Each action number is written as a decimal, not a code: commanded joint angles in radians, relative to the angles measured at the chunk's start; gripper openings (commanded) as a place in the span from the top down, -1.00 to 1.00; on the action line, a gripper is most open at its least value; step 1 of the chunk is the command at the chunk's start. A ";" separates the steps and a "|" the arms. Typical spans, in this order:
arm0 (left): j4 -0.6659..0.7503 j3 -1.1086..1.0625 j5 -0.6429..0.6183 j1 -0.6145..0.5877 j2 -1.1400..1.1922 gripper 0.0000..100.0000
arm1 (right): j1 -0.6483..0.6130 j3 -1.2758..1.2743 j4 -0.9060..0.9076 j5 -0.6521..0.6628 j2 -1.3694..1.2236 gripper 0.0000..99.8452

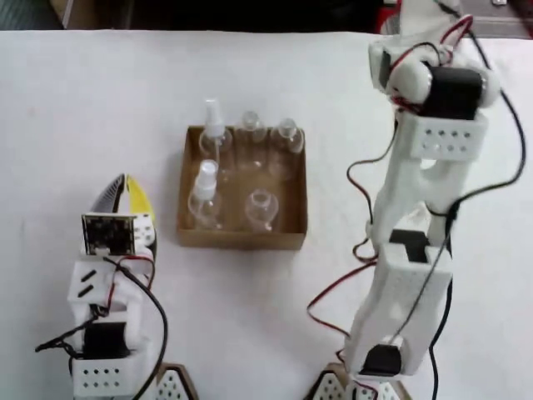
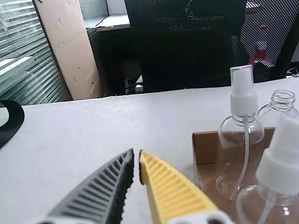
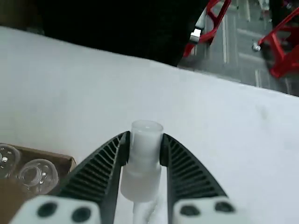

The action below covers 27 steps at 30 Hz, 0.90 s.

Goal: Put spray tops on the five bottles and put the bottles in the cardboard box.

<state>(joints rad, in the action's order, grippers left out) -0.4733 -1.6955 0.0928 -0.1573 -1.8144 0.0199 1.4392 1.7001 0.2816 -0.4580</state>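
The white tabletop [image 1: 100, 100] carries the cardboard box [image 1: 241, 237] at its middle. Five clear bottles [image 1: 261, 208] stand inside the box. The two along its left wall wear spray tops [image 1: 214, 125], and the other three are open-necked. The left pincer [image 2: 136, 161], grey and yellow, is pressed together near the box's left wall. The right pincer [image 3: 145, 140], off the box's far right corner, pinches a loose white spray top [image 3: 141, 172].

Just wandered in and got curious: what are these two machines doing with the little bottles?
Five clear bottles stand in the cardboard box; two wear spray tops, three are open. The right arm's fingers are clamped on another spray top, away from the box. The left arm's fingers rest shut and empty beside the box.
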 commanded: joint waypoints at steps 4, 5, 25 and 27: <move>0.014 0.003 0.008 0.008 -0.008 0.95 | -0.007 0.040 0.028 -0.008 0.251 0.97; 0.014 0.003 0.008 0.008 -0.008 0.95 | -0.007 0.040 0.028 -0.008 0.277 0.97; 0.014 0.003 0.008 0.007 -0.008 0.95 | -0.166 -0.718 -0.042 -0.399 0.946 0.97; 0.014 0.003 0.008 0.007 -0.008 0.95 | -0.191 -0.812 -0.120 -0.397 0.972 0.97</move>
<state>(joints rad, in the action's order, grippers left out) -0.4733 -1.6955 0.0928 -0.1573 -1.8144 -0.1335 0.7304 1.6678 -0.1066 0.4780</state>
